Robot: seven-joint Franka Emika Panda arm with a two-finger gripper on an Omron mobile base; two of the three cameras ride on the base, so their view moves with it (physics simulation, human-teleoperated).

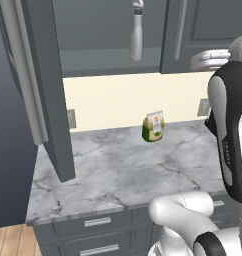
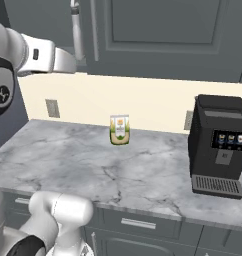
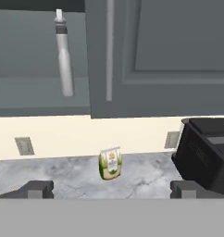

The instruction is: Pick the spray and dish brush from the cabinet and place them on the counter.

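Left base view: spray bottle (image 1: 137,35) upright on the open cabinet (image 1: 113,60) shelf; pouch (image 1: 153,126) on the counter (image 1: 118,170). Right base view: coffee machine (image 2: 218,145) on the counter's right side. Hand view: gripper (image 3: 111,189) open wide, empty, facing the bottle.

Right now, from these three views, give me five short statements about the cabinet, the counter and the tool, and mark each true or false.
1. The spray stands on the open cabinet's shelf. True.
2. The green-and-cream pouch lies inside the cabinet. False: it stands on the counter.
3. The tool is shut on the spray. False: it is open and holds nothing.
4. A black coffee machine stands on the counter. True.
5. The pouch touches the coffee machine. False: they stand apart.
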